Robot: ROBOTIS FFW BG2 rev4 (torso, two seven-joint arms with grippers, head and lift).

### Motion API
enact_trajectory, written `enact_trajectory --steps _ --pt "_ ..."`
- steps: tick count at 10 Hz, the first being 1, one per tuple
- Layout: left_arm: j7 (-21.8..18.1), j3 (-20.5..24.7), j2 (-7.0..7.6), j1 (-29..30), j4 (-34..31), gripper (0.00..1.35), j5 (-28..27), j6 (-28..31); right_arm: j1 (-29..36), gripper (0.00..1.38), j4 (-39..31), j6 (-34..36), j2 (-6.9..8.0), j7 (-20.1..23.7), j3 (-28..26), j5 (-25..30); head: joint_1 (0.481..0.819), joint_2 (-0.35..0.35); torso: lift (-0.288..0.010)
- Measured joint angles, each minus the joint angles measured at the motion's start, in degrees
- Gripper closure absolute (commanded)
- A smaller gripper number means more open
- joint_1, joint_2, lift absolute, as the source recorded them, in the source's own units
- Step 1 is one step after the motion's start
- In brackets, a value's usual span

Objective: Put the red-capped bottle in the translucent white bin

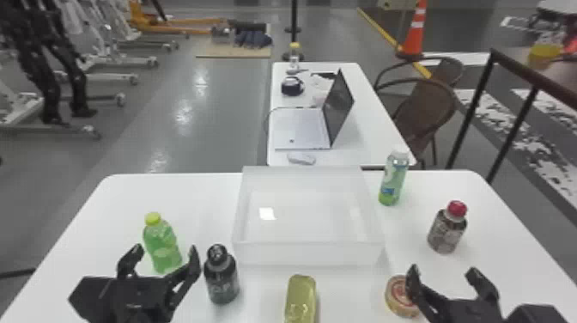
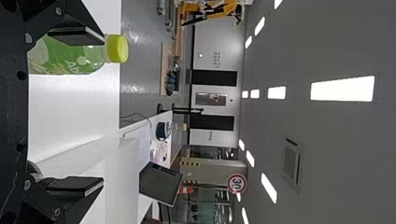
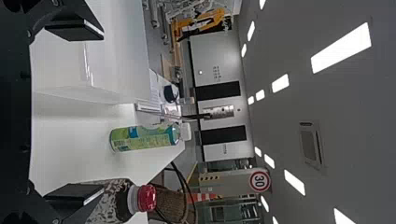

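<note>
Standing at three o'clock from the translucent white bin is the red-capped bottle. Right gripper and left gripper have fingers apart; wrist views add a red-rimmed sign.

1. Looks like a robotics lab in a big indoor hall, folks!
2. There on the left, black mechanical legs beside white wheeled frames, orange equipment behind!
3. Over right, a traffic cone, a yellow floor line and a round road sign!
4. Overhead, bright ceiling panels; down on a worktable, an open laptop!
</note>
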Motion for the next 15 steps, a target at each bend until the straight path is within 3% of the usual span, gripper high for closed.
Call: enact_trajectory --steps 12,15 --pt "0.0 0.1 0.00 0.1 0.0 0.23 -0.1 -0.2 -0.1 0.14 1.4 0.5 -0.10 -0.5 -1.0 0.1 0.549 0.000 -0.100" --pt "0.1 0.2 0.00 0.1 0.0 0.23 0.0 -0.2 -1.2 0.14 5.1 -0.1 -1.19 -0.4 -4.1 -0.4 0.549 0.000 -0.100"
